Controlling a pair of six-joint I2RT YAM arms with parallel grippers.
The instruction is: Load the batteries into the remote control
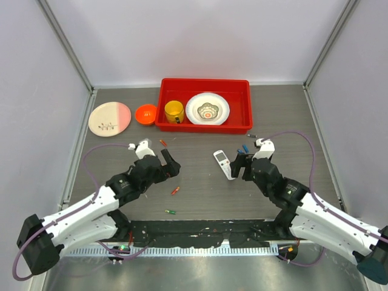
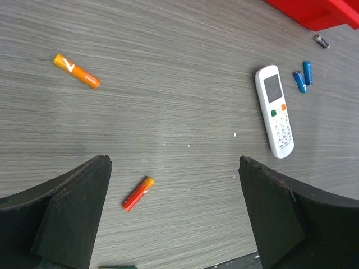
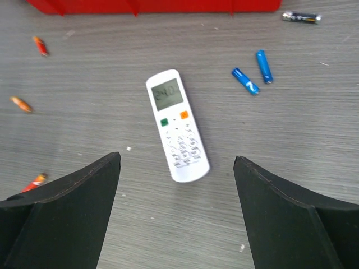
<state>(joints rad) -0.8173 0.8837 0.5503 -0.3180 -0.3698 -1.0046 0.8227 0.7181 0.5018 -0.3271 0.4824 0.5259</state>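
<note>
Judged the opening step: your right end effector (image 3: 176, 168) and left end effector (image 2: 174, 165) both stand wide and empty, and the remote control (image 3: 176, 126) lies face-up on the worktop (image 1: 200, 203) beneath the right, so the next move likely calls for gripping it and turning it over.

**Top external:** fixed high behind me, facing down and forward, and far enough off to take in the whole table (image 1: 200, 209).

**Left wrist:** low and close over the tabletop, looking obliquely toward the table's right half through my left gripper (image 2: 174, 165).

**Right wrist:** close, looking down and forward through my right gripper (image 3: 176, 159).

**Shared field:** all three views include the remote control (image 3: 176, 126) and the two blue batteries (image 3: 245, 81) just beside it.
</note>
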